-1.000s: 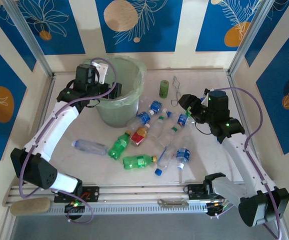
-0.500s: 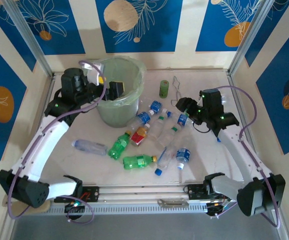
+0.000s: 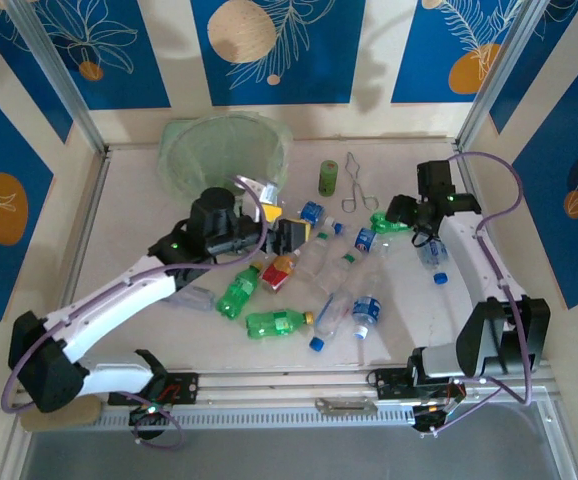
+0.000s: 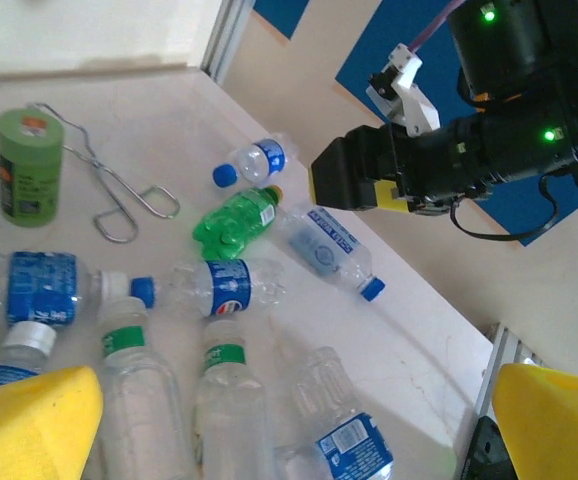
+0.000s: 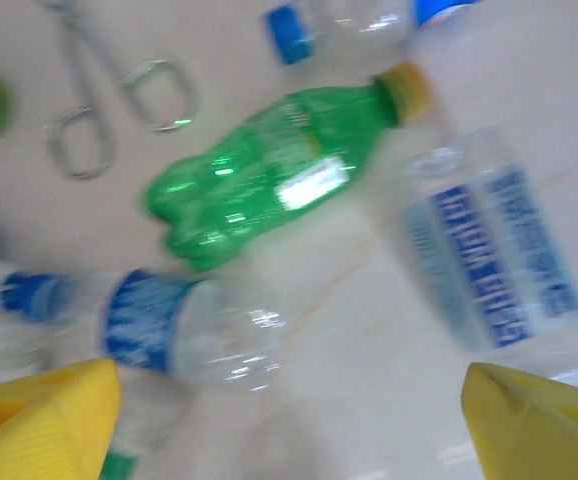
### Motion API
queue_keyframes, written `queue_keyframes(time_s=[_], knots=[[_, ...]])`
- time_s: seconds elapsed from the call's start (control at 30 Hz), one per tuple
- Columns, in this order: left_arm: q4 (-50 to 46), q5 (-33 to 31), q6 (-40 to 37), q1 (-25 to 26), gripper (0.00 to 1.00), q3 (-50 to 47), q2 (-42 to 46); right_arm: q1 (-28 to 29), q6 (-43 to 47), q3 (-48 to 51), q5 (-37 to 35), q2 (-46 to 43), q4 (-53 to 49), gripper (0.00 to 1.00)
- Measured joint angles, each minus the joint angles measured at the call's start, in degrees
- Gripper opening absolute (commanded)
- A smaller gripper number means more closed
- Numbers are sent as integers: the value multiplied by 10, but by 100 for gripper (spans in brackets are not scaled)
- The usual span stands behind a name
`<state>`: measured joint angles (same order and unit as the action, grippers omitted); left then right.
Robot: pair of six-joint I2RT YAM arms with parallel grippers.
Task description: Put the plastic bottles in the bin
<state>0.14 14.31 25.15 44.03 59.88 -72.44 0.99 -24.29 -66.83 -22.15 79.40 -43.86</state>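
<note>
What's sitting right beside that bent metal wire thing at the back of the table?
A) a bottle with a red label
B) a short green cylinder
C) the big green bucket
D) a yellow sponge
B: the short green cylinder stands close beside the wire tongs, with nothing between them.

Plastic bottles (image 4: 231,288) lie beside wire tongs (image 4: 99,172)
</note>
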Motion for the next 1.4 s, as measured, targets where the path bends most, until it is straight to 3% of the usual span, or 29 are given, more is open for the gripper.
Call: queue_keyframes(time_s=[0.23, 0.73, 1.07, 1.23, 1.4], knots=[[42, -11, 21, 33, 100, -6, -80, -68, 42, 0, -31, 51, -6, 92], [43, -4, -31, 35, 100, -14, -170, -132, 89, 1, 55, 161, 10, 90], [34, -7, -53, 35, 100, -26, -170, -148, 93, -5, 65, 258, 24, 83], [25, -16, -62, 35, 100, -26, -170, -147, 93, -14, 61, 266, 26, 81], [24, -18, -61, 35, 100, -26, -170, -149, 94, -17, 61, 266, 31, 70]])
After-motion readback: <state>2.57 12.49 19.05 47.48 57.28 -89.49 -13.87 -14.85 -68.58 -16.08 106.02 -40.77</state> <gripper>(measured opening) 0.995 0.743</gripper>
